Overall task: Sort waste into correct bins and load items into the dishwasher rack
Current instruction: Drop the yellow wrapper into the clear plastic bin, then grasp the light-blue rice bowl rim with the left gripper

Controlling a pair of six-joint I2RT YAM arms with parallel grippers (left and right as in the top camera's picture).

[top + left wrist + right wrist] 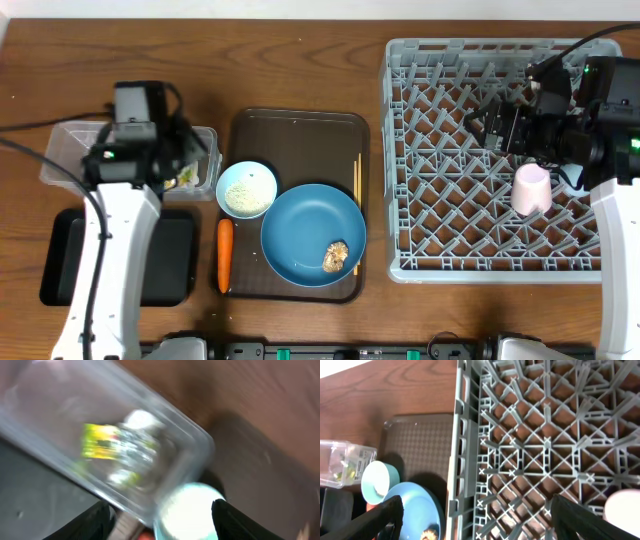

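Observation:
The clear tub point(60, 150) holds the yellow-green wrapper point(105, 445) and the white tissue point(142, 420). My left gripper point(162, 527) is open and empty over the tub's right end point(190, 158); its view is blurred. The bowl point(247, 189) holds rice. The blue plate point(300, 230) carries the brown lump point(335, 256). The carrot point(225, 255) and chopsticks point(356, 195) lie on the brown tray. My right gripper point(480, 525) is open and empty over the grey rack point(440, 240), at its upper middle point(488, 118). The pink cup point(530, 190) stands in the rack; a pale blue cup point(573, 178) shows partly under the right arm.
The black tray point(170, 260) lies in front of the tub, partly under the left arm. The dark brown serving tray point(300, 130) sits between the tub and the rack. The right wrist view also shows the bowl point(380, 480), plate point(415, 507) and tub point(345, 462).

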